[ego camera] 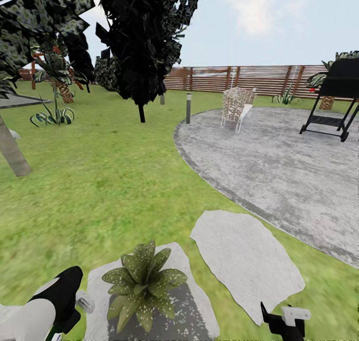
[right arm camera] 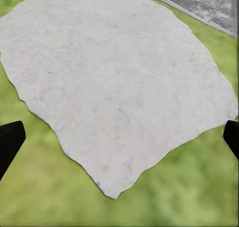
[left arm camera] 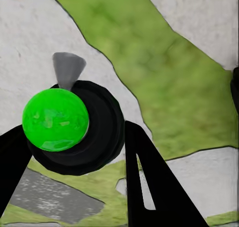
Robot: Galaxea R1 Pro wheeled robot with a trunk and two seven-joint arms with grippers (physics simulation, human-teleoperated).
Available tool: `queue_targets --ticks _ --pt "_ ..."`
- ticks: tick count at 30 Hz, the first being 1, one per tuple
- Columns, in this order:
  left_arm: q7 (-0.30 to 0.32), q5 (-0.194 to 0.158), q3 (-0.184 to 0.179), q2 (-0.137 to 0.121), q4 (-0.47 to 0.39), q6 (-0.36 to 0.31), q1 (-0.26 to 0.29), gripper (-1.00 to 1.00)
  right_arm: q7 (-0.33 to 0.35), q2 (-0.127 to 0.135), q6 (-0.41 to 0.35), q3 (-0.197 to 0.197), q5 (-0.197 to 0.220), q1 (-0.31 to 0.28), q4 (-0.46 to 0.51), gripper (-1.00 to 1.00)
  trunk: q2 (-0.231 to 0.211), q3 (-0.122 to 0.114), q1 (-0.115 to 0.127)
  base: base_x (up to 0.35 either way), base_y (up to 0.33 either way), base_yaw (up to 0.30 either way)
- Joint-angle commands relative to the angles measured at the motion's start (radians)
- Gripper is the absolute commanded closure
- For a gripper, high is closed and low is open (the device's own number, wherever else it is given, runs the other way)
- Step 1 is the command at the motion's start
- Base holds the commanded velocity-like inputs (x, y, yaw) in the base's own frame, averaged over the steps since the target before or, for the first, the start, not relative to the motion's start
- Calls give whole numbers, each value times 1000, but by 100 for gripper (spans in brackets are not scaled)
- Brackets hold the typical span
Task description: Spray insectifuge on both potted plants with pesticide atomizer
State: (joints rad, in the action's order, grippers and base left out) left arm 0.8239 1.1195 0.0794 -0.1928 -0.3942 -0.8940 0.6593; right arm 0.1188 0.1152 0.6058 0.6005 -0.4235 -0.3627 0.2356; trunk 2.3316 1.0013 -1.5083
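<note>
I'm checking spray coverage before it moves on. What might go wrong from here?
1. White specks dot the potted plant, yet some leaves look barer, so coverage may be incomplete.
2. The left gripper holds the pesticide atomizer with its nozzle over stone and grass; spraying now would probably miss the leaves.

A round grey paved patio (ego camera: 279,171) spreads from the middle toward 3 o'clock. On it, a white wicker chair (ego camera: 237,107) stands near 1 o'clock, and a black grill on a wheeled stand (ego camera: 335,99) sits toward 2 o'clock. A short dark post light (ego camera: 188,107) rises at the patio's edge, near 12 o'clock. A thin-leaved spiky plant (ego camera: 51,115) grows at 10 o'clock, with a palm-like plant (ego camera: 61,79) behind it. Pale sky with a cloud (ego camera: 259,11) fills the upper right.
</note>
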Motion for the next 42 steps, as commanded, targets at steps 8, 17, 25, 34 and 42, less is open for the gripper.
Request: queue_targets --ticks 8,17,25,34,42 --pt "9 9 7 -3 -15 -3 0 100 10 0 3 9 0 -1 -1 -100 0 1 0 162 -183 0" --pt "9 9 5 1 -10 -2 0 100 10 0 3 9 0 -1 -1 -100 0 1 0 20 -16 160" --pt "9 9 5 1 -14 -2 0 100 11 0 3 9 0 -1 -1 -100 0 1 0 0 -50 210" --pt "8 9 6 2 -17 -2 0 100 10 0 3 9 -3 -1 -1 -100 0 1 0 0 -265 11" --pt "9 11 12 -18 -3 -1 -13 100 11 0 3 9 -3 -1 -1 -100 0 1 0 0 -121 0"
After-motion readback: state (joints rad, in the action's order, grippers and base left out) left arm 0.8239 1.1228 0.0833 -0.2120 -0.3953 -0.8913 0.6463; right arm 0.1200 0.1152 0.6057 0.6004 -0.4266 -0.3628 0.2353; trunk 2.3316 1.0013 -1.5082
